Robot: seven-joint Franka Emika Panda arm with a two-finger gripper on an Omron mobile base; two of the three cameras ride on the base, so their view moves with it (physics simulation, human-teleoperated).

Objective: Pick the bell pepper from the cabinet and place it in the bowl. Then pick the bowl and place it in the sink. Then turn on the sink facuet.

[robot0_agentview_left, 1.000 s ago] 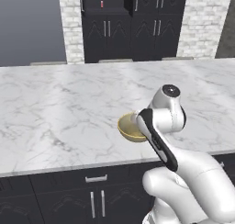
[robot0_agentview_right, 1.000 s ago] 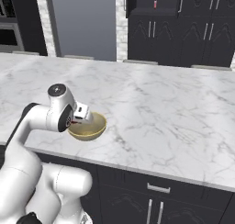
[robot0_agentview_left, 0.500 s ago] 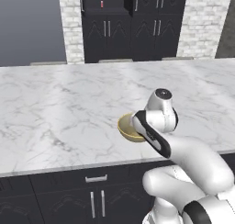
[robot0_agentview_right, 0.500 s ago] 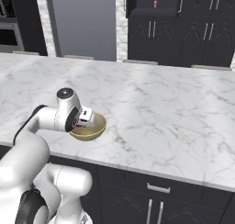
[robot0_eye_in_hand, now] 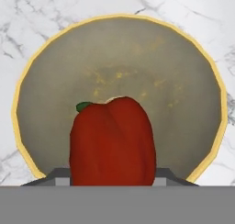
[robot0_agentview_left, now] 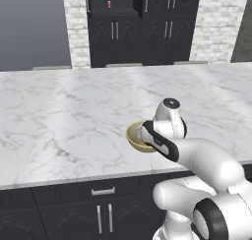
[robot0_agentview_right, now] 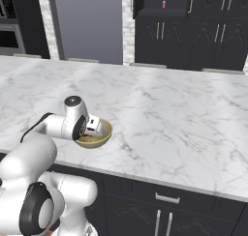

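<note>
The bell pepper [robot0_eye_in_hand: 112, 142] is red and glossy, its green stem stub at the upper left, and the fingers are clamped on it from either side. It hangs right over the open mouth of the bowl [robot0_eye_in_hand: 119, 71], looking close to the hollow, so I take it the arm holds it there in order to let it drop inside rather than beside.

From the right base view, the gripper [robot0_agentview_right: 92, 127] sits low over the near left part of the bowl's rim, with a sliver of red just showing under the wrist. The tan-yellow bowl stands upright on the white marble desk [robot0_agentview_left: 74, 121], near its front edge, nothing else touching it.

I'd judge the first step is nearly done; loosening the hold is what remains. The bowl has plenty of room, so a miss seems unlikely.

Far across the room stands the black cabinet [robot0_agentview_left: 142, 27] with carved lower doors, and on its shelf a slim pink bottle [robot0_agentview_left: 109, 3]. It is well apart from the work. Nothing on the desk stands in the way of the arm.
</note>
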